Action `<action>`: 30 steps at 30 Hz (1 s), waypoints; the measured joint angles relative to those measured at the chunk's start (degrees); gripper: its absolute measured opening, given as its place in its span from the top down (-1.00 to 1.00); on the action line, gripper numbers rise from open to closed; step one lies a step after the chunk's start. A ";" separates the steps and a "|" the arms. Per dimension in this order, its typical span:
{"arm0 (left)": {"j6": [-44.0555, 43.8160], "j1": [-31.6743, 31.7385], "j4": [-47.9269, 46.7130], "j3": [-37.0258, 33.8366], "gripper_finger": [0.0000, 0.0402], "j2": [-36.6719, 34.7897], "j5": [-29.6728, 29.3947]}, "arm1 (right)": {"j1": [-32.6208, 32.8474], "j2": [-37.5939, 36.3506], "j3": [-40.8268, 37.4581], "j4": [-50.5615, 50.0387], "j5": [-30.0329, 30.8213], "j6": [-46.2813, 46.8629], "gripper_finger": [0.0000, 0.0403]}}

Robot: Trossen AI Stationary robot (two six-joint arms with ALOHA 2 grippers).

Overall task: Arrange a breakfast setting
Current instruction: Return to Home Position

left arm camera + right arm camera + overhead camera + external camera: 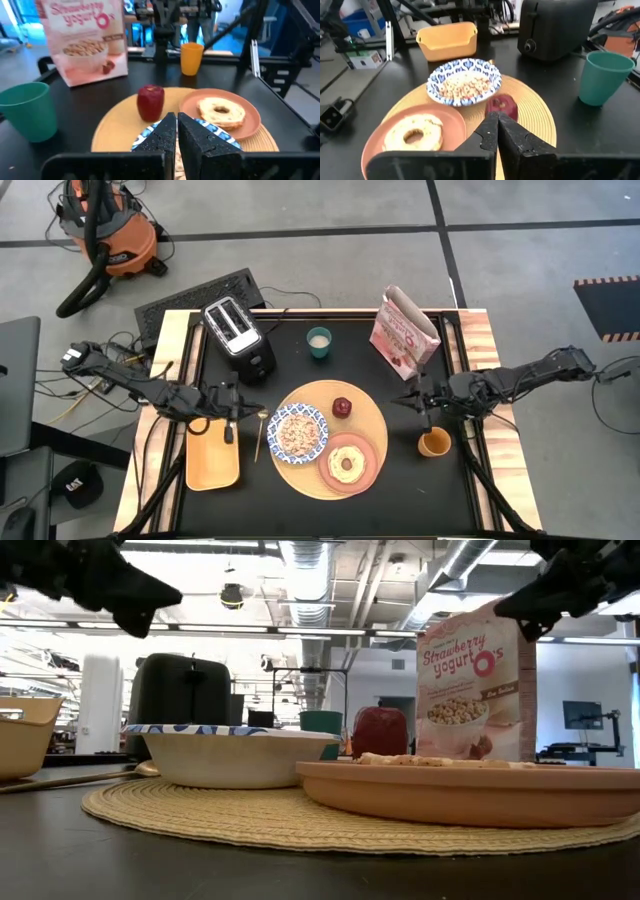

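The round tan board (372, 412) lies mid-table. On it rest the blue-and-white bowl (298, 432) holding cereal, the pink plate (366, 476) with the pale bagel (348, 464), and the dark red apple (342, 408). The gold spoon (259, 435) lies on the table left of the board. The orange cup (434, 444) stands right of the board. My left gripper (232, 425) is shut and empty, raised between the tray and the spoon. My right gripper (427, 418) is shut and empty, raised just beyond the orange cup. Both wrist views show shut fingers, left (177, 132) and right (497, 131).
A yellow tray (213, 455) sits at the left. The black-and-silver toaster (238, 338) stands at the far left, a teal cup (319, 342) at the far middle, and a pink cereal box (404, 332) at the far right.
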 joint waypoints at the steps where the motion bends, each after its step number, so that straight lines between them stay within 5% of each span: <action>1: 0.25 0.24 0.32 -1.13 0.98 -1.80 -0.01 | 0.00 -0.68 -0.02 -1.06 -0.02 0.00 0.84; 9: 2.54 1.10 -0.34 -7.81 0.98 -16.11 -0.24 | 0.00 -4.21 -0.85 0.13 -0.04 -0.50 0.90; 23: 3.95 1.18 -13.63 -11.27 0.98 -36.05 -2.45 | 0.00 -19.57 -15.63 7.48 -0.04 4.35 0.88; 30: 0.49 1.16 -18.64 -11.24 0.98 -36.54 -5.48 | -0.02 -28.04 -20.10 7.41 0.58 4.92 0.83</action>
